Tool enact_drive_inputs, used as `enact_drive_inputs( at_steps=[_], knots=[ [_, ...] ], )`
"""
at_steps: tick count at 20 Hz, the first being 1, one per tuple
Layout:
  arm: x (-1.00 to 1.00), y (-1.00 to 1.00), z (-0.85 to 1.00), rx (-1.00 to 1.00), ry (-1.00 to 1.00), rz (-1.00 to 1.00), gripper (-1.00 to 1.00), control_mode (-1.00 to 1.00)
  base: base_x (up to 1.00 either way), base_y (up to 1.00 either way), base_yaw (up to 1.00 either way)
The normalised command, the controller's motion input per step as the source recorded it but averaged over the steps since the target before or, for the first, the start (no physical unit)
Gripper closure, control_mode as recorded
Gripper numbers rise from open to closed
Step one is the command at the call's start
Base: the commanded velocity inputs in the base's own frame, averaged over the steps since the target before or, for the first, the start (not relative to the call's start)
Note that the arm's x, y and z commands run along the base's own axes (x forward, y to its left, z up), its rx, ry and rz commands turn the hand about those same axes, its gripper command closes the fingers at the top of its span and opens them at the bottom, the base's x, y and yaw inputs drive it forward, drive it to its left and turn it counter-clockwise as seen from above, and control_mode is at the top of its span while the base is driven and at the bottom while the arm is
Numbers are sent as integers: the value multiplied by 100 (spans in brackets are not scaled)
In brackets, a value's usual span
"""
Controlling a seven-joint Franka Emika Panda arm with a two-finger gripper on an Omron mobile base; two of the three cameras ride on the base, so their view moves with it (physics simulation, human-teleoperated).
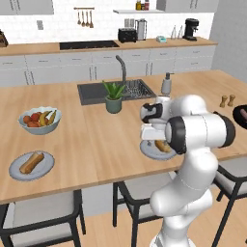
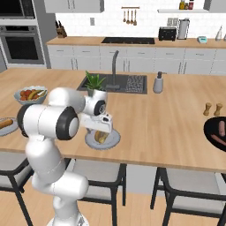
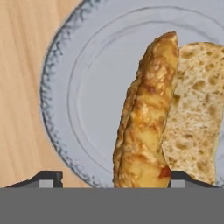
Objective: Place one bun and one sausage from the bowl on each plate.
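A light-grey plate (image 1: 147, 151) (image 2: 114, 140) (image 3: 96, 87) lies near the counter's front edge with a split golden bun (image 1: 163, 146) (image 2: 101, 137) (image 3: 148, 122) resting on it. My gripper (image 1: 155, 139) (image 2: 100, 128) (image 3: 114, 180) hangs just above that bun, open, its fingertips (image 3: 48, 178) spread to either side and holding nothing. A second plate (image 1: 17, 172) (image 2: 9, 128) at the far left carries a bun. The black bowl (image 1: 238, 115) (image 2: 209, 130) sits at the counter's right edge with sausages (image 2: 219, 129) in it.
A pale fruit bowl (image 1: 40, 126) (image 2: 30, 99) stands behind the left plate. A potted plant (image 1: 114, 96) (image 2: 93, 83), the sink (image 1: 91, 91) and a soap dispenser (image 1: 166, 84) are behind the gripper. Two shakers (image 1: 226, 101) (image 2: 212, 109) stand near the black bowl. Stools line the front.
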Motion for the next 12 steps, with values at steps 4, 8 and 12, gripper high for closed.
enact_drive_inputs(
  at_steps=[4,8,12],
  knots=[
    [-29,0,17,3,-23,0,-100,-100,0,0,0],
    [-14,1,17,4,-24,0,-100,-100,0,0,0],
    [-16,0,43,5,-27,0,-100,-100,0,0,0]
  ],
)
